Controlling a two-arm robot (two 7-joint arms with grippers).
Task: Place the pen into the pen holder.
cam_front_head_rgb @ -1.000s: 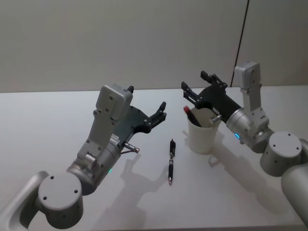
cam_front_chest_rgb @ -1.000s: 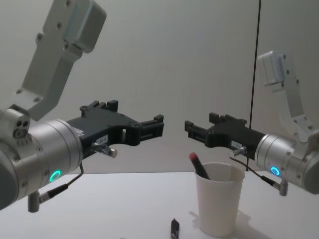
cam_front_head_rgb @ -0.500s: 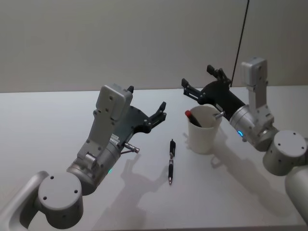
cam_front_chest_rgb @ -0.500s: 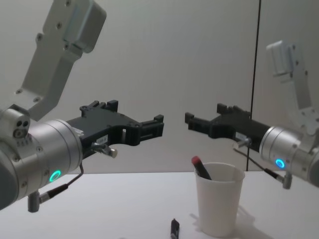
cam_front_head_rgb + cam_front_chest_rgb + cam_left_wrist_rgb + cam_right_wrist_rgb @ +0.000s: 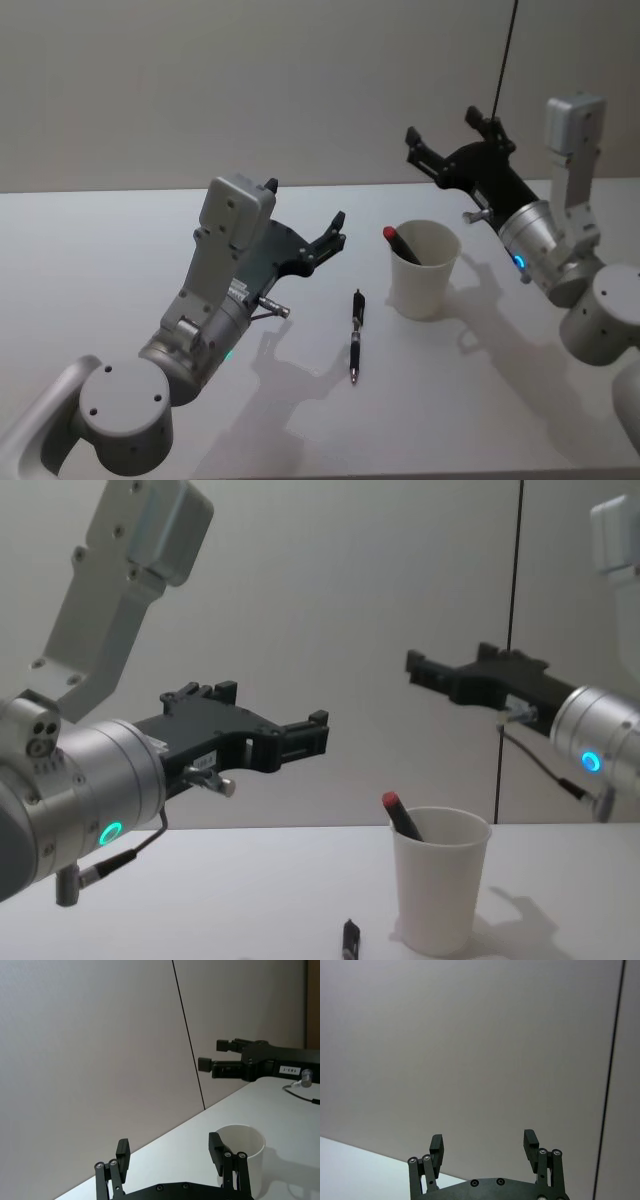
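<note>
Wall [image 5: 250, 80]: plain, matt, grey-beige, unbroken across the rear of the scene. One thin dark line [image 5: 507, 50] runs down the wall on the right side to the table edge. Table [image 5: 100, 260]: flat, white, matt; its rear edge meets the wall. Lighting: even and diffuse, with soft shadows on the table surface.

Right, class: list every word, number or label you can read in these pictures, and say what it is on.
White sticker on the right gripper: short dark print, too blurred to read.
White label on the left gripper: too small to read.
Pen holder: plain, no print.
</note>
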